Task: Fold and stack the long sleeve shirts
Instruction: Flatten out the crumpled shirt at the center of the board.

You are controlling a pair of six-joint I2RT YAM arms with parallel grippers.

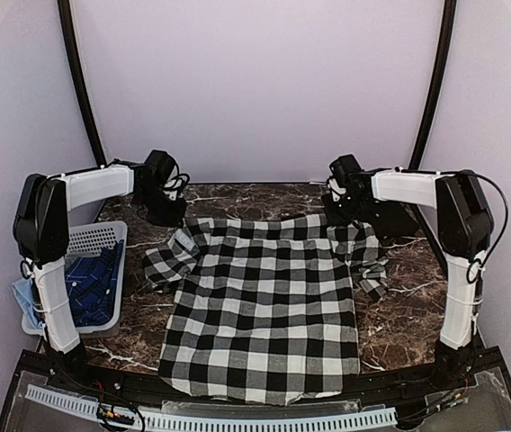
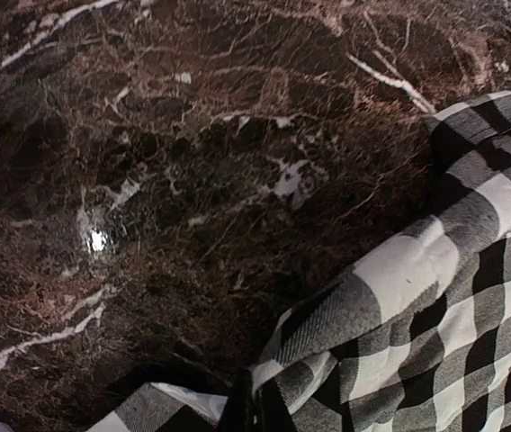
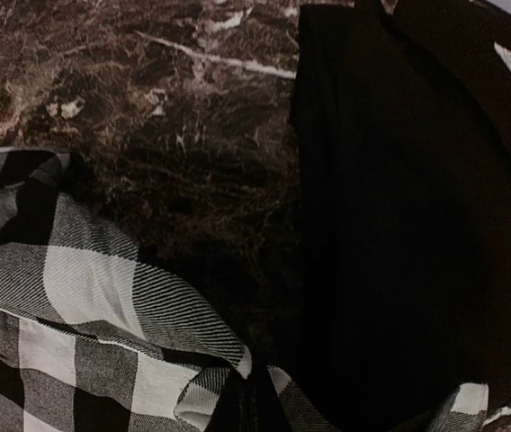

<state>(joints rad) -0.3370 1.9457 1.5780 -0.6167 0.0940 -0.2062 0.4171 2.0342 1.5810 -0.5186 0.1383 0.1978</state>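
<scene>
The check shirt [image 1: 264,297] lies spread flat on the middle of the tabletop [image 1: 404,310]. Its hem hangs a little over the near edge and its shoulders lie toward the far edge. Both sleeves are bunched and folded in beside the body, one toward the left edge and one toward the right.

The left tool [image 1: 164,211] sits low at the shirt's far left corner, and the right tool [image 1: 350,209] sits low at its far right corner. Each is pressed together.

In the left wrist view, the shirt [image 2: 435,342] fills the lower right. Its folds draw in to a point at the bottom centre, where the tool pinches it, and bare tabletop [image 2: 147,180] fills the rest. In the right wrist view, the shirt [image 3: 67,297] lies at lower left and gathers to the bottom centre in the same way, pinched by that tool. The fingers themselves hardly show in either wrist view.

A black garment [image 3: 399,225] with a pale button lies just beside the shirt. In the top view it [image 1: 398,219] rests near the far right corner of the tabletop, behind the right tool.

A white basket [image 1: 94,236] stands at the left edge, partly behind the left arm. Blue cloth [image 1: 94,279] lies inside it.
</scene>
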